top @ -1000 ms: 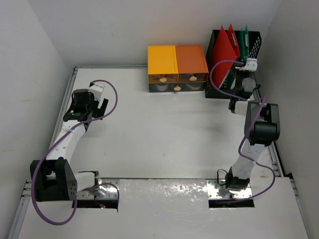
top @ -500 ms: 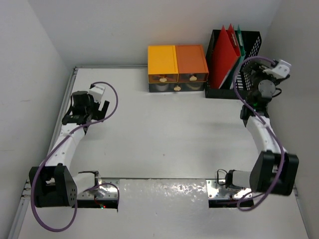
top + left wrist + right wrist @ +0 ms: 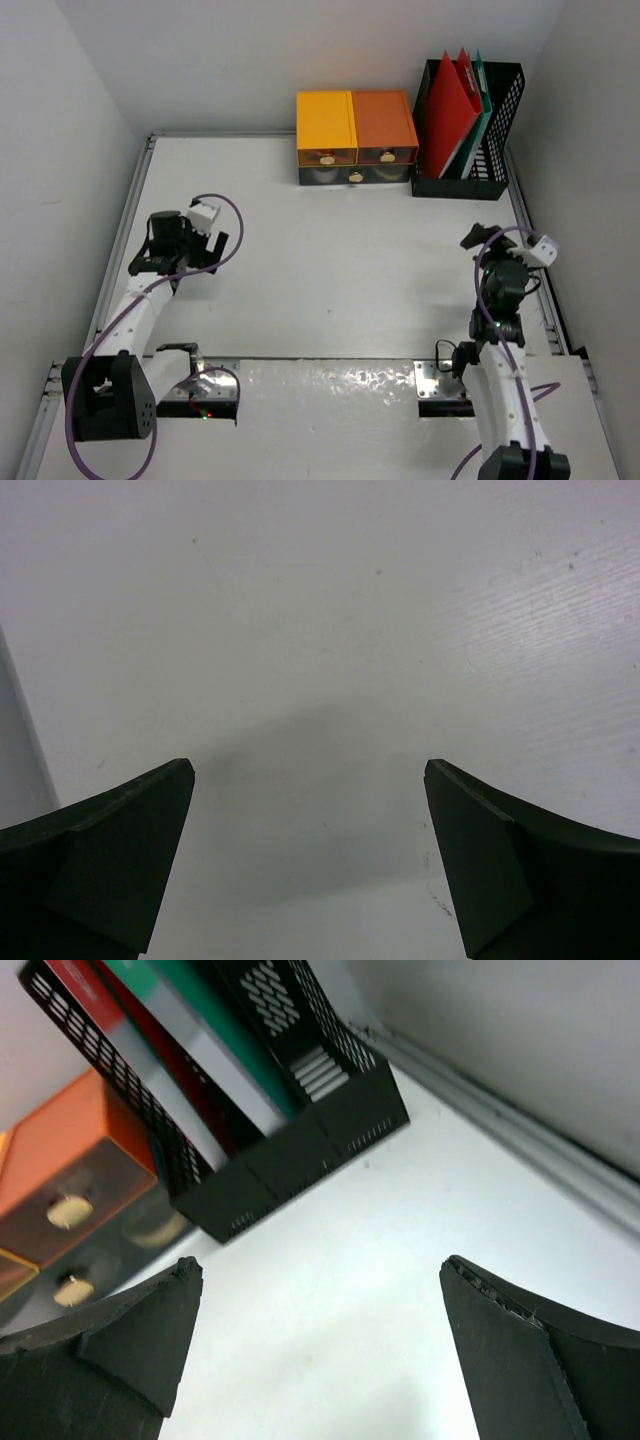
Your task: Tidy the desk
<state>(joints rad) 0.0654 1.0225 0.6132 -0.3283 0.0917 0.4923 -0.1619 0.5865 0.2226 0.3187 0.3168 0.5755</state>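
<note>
The desk (image 3: 330,260) is a large white tabletop with thin metal rails along its edges. My left gripper (image 3: 214,248) hovers over its left side, open, and the left wrist view shows only bare white surface (image 3: 320,630) between the dark fingers (image 3: 308,770). Over the right side, near the right rail, my right gripper (image 3: 472,238) is also open with nothing in it. In the right wrist view its fingers (image 3: 320,1265) frame bare desk (image 3: 330,1340), with the back corner beyond.
An orange-and-yellow drawer unit (image 3: 356,137) stands at the back centre, its drawers shut. Right of it a black mesh file rack (image 3: 468,130) holds red and green folders (image 3: 190,1020). The right rail (image 3: 520,1150) runs along the wall. Walls close in on three sides.
My right arm has drawn back from the file rack to the near right of the desk, its jaws now open. The left gripper has shifted a little nearer and rightward.
</note>
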